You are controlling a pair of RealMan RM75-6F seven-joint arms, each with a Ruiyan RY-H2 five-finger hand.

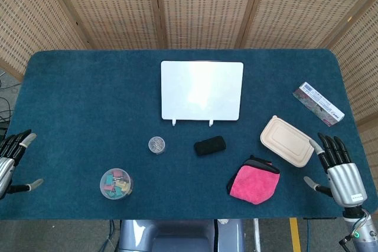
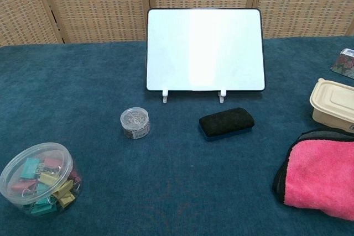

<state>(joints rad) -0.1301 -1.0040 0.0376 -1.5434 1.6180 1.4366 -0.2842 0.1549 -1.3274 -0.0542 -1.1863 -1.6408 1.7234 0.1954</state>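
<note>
Your counter (image 1: 88,98) is carrying a whiteboard (image 1: 201,90) propped upright on its feet. Cloth (image 1: 255,183) and box (image 1: 287,140) are sitting near your right hand (image 1: 338,167); left hand (image 1: 12,160) is idling by the clip tub (image 1: 116,183). Both hands are spread, holding nothing.

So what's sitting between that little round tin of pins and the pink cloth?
The black eraser lies between the small round tin and the pink cloth, with bare blue table on either side of it. Both the head and chest views show this.
</note>
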